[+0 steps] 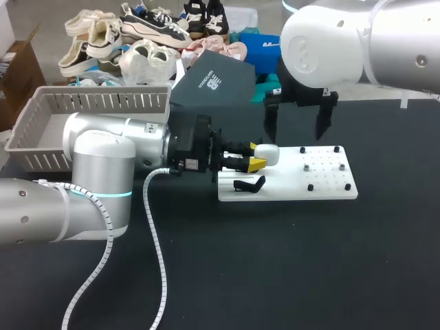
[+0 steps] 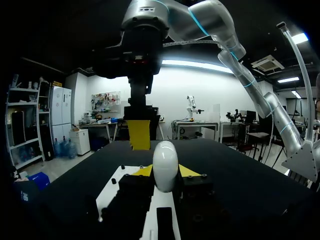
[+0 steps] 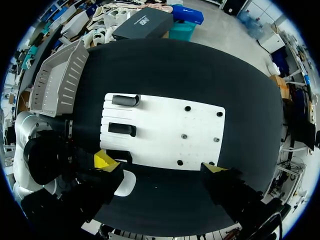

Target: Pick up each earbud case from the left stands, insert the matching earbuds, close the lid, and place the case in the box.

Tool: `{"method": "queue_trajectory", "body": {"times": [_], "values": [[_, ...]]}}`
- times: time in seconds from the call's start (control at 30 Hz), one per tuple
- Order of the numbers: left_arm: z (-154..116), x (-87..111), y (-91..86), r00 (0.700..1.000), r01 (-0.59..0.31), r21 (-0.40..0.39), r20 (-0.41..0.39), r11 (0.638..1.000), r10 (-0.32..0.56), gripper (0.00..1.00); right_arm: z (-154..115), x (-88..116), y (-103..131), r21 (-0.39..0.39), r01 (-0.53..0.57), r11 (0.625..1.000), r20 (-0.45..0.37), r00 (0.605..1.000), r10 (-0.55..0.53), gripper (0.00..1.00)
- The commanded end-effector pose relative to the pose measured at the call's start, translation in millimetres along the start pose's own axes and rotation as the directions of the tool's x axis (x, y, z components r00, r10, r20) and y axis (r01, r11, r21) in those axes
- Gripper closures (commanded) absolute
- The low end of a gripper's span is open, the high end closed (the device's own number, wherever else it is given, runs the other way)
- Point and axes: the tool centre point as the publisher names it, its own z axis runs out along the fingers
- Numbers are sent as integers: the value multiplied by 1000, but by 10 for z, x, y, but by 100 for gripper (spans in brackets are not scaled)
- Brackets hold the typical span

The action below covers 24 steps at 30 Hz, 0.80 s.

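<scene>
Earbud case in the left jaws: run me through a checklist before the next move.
1. Grip: left jaws have a yellow tip touching each side of the earbud case: ok.
2. Case clear of its stand: cannot tell; the left jaws hide what is under it.
3. Lid open for the earbuds: not ok; the case looks closed.
4. Helper: right jaws stand wide open above the white board, holding nothing: ok.
5. Earbuds found: cannot tell; only small dark pegs show on the board.
</scene>
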Motion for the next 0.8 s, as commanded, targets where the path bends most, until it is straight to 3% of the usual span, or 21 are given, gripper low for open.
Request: {"method": "queue_trajectory", "body": {"times": [0.03, 0.2, 0.47, 0.63, 0.8], "values": [[2, 3, 5, 1000, -1, 0, 1, 1000, 1, 100, -57, 74, -44, -7, -4, 1000, 41, 999, 4, 0], [2, 3, 5, 1000, -1, 0, 1, 1000, 1, 100, -204, 90, -132, -38, -16, 999, 123, 992, 20, 0], [-624, -143, 44, 999, 12, -176, -41, 984, -20, 100, -347, 228, -232, -66, 48, 997, 315, 949, -25, 0], [-956, -263, 28, 996, -1, -272, -83, 962, -23, 100, -347, 238, -259, -73, 46, 996, 325, 946, -20, 0], [-1349, -294, 39, 990, 15, -405, -121, 914, -71, 100, -347, 238, -259, -73, 46, 996, 325, 946, -20, 0]]}}
